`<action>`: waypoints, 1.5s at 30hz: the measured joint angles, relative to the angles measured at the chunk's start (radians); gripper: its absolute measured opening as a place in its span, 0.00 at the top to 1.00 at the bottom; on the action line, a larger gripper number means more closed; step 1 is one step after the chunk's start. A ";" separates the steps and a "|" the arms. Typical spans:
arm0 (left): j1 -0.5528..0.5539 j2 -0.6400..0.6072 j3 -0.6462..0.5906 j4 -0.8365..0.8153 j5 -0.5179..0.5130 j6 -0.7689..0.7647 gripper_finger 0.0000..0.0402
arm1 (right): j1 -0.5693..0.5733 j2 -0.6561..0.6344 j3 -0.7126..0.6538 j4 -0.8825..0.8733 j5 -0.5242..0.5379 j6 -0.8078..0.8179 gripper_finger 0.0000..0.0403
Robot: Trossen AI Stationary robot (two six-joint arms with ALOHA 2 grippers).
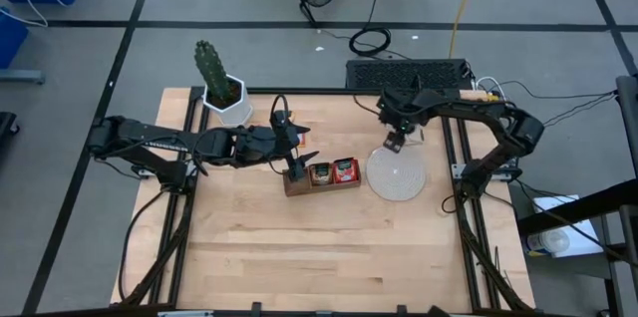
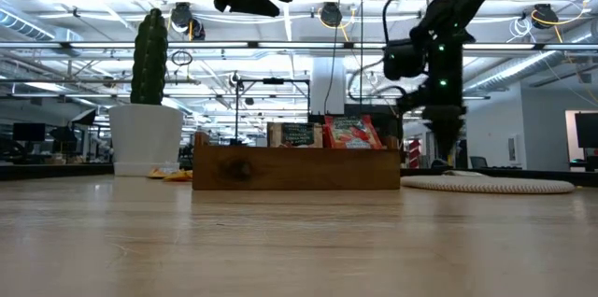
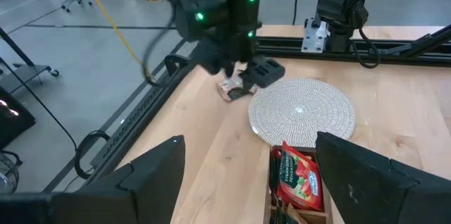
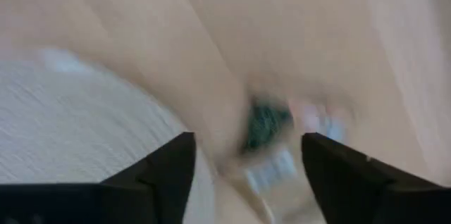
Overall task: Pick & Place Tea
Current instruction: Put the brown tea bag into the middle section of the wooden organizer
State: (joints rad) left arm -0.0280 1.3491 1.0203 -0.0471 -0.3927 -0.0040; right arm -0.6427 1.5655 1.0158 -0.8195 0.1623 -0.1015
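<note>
Presently, high view: right gripper [image 1: 395,144] sits right of centre in the upper half of the frame, low over the tabletop just beyond the far rim of the round whitish disc [image 1: 397,174]. Right wrist view is smeared; the two dark fingers [image 4: 163,170] stand apart with a sachet [image 4: 271,129] between and beyond them on bare wood. Nothing gripped that I can make out. Left wrist view shows the same tan sachet [image 3: 236,90] lying on the table right under that gripper, beside the disc's edge.

Left gripper [image 1: 299,154] at frame centre, hanging above the left end of the wooden tray [image 1: 321,185], fingers [image 3: 151,164] spread wide, empty.

Tray, high view: three compartments in a row. Middle one holds a dark-faced sachet [image 1: 321,172], right one a red sachet [image 1: 345,169]; the left compartment is under the gripper and cannot be judged. Low view shows both standing upright above the tray wall: dark sachet [image 2: 295,134], red sachet [image 2: 352,133].

Writing: the red sachet carries print and a fruit-like picture in the left wrist view [image 3: 299,179], but no word is readable. Dark sachet's label also too small to read.

Potted cactus [image 1: 221,83] in a white pot, upper left of the table. A few yellow-orange sachets [image 2: 173,174] lie at the pot's base in the low view.
</note>
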 joint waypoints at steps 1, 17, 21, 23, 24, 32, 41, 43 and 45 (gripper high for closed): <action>0.000 0.000 0.000 0.000 0.000 0.000 0.23 | -0.007 0.000 -0.003 -0.025 0.025 0.027 0.36; 0.000 0.000 0.000 -0.001 0.001 0.000 0.23 | -0.133 -0.008 -0.253 0.218 0.043 0.232 0.31; 0.000 0.000 0.000 -0.001 0.001 0.000 0.23 | -0.136 -0.007 -0.288 0.217 0.042 0.247 0.38; 0.000 0.000 0.000 -0.001 0.001 0.000 0.23 | -0.136 -0.007 -0.302 0.210 0.042 0.251 0.44; 0.000 0.000 0.000 0.000 0.001 0.000 0.23 | -0.136 -0.007 -0.308 0.209 0.041 0.251 0.49; 0.000 0.000 0.000 0.012 0.001 0.000 0.23 | -0.136 -0.006 -0.343 0.213 0.058 0.237 0.92; 0.000 0.000 0.000 0.025 0.001 0.000 0.23 | -0.085 -0.029 -0.312 0.151 0.066 0.205 0.98; 0.000 0.000 0.000 0.025 0.001 0.000 0.23 | -0.068 -0.067 -0.288 0.105 0.055 0.214 0.98; 0.000 0.000 0.000 0.025 0.001 0.000 0.23 | -0.047 -0.108 -0.275 0.047 0.039 0.223 0.98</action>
State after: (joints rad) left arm -0.0277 1.3495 1.0203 -0.0217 -0.3920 -0.0040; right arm -0.6901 1.4575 0.7409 -0.7727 0.2013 0.1212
